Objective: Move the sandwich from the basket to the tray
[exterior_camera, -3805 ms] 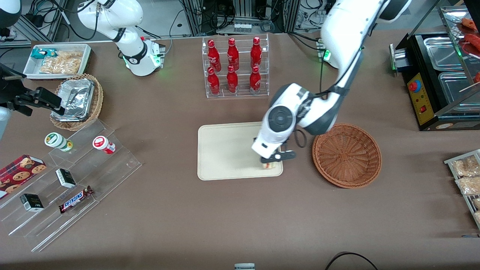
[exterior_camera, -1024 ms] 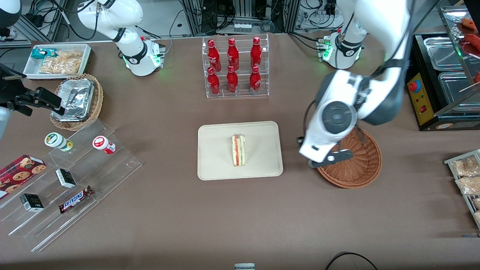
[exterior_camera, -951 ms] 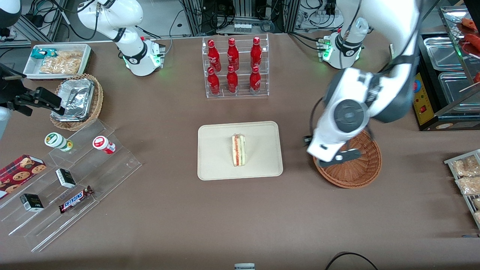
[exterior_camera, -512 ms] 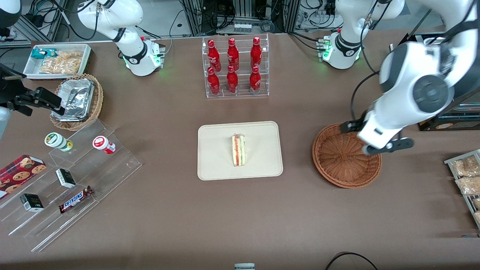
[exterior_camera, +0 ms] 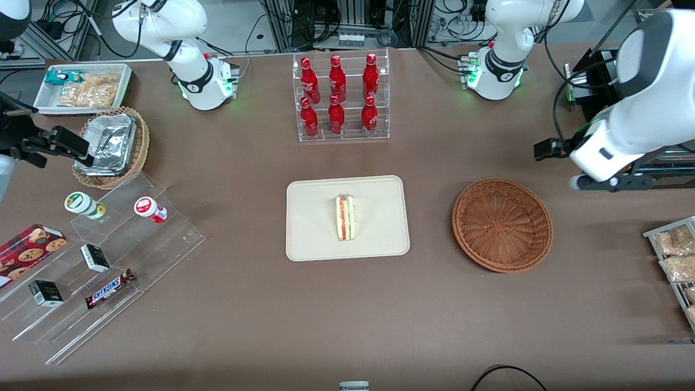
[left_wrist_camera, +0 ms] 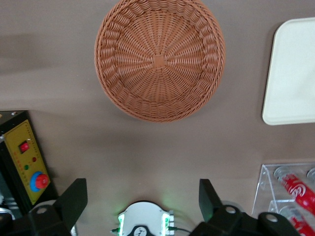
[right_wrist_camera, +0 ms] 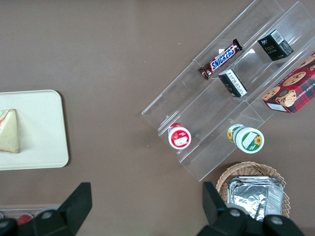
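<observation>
The sandwich (exterior_camera: 345, 218), a pale wedge with red and green filling, lies in the middle of the cream tray (exterior_camera: 315, 222). It also shows in the right wrist view (right_wrist_camera: 9, 130) on the tray (right_wrist_camera: 39, 128). The reddish-brown wicker basket (exterior_camera: 502, 225) stands empty beside the tray, toward the working arm's end. My left gripper (exterior_camera: 592, 183) hangs high above the table, off the basket's edge and farther from the front camera. It is open and empty (left_wrist_camera: 142, 189), looking down on the basket (left_wrist_camera: 160, 59) and a tray corner (left_wrist_camera: 293, 73).
A clear rack of red bottles (exterior_camera: 341, 98) stands farther from the front camera than the tray. A black machine with a red button (exterior_camera: 608, 136) sits close to my gripper. Snack packets (exterior_camera: 673, 255) lie at the working arm's end. Acrylic steps (exterior_camera: 92, 255) and a foil-lined basket (exterior_camera: 111, 144) lie toward the parked arm's end.
My gripper let go of the sandwich on the tray, crossed over the basket and rose away toward the working arm's end. The sandwich stays on the tray.
</observation>
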`<state>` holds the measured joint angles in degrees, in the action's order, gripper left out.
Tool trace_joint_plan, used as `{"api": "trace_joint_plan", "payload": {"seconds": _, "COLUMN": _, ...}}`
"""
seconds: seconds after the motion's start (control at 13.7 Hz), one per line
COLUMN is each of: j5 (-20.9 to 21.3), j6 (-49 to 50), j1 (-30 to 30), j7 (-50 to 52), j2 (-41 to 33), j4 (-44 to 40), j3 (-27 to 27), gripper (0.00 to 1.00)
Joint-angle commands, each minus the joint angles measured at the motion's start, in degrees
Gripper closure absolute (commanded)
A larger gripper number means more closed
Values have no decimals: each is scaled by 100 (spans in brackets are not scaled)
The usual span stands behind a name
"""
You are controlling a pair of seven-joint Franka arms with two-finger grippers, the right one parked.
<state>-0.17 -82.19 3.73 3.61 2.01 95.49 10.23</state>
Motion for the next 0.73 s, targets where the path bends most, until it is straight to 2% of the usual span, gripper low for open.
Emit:
{"api": "trace_joint_plan", "payload": {"seconds": 0.0, "j5": 8, "j6": 282, "j1": 128, "j7": -465, "j2": -253, "j4": -99, "j3": -177, "gripper": 0}}
{"api": "trace_joint_plan", "payload": {"seconds": 0.22, "j5": 34, "j6": 467, "j1": 128, "j7": -598, "j2": -289, "j4": -434, "j3": -284, "gripper": 0}}
{"api": "trace_joint_plan", "payload": {"seconds": 0.66, "j5": 52, "j6": -60, "j1": 119, "j7": -519, "j2": -333, "j4": -382, "j3": -337, "gripper": 0}}
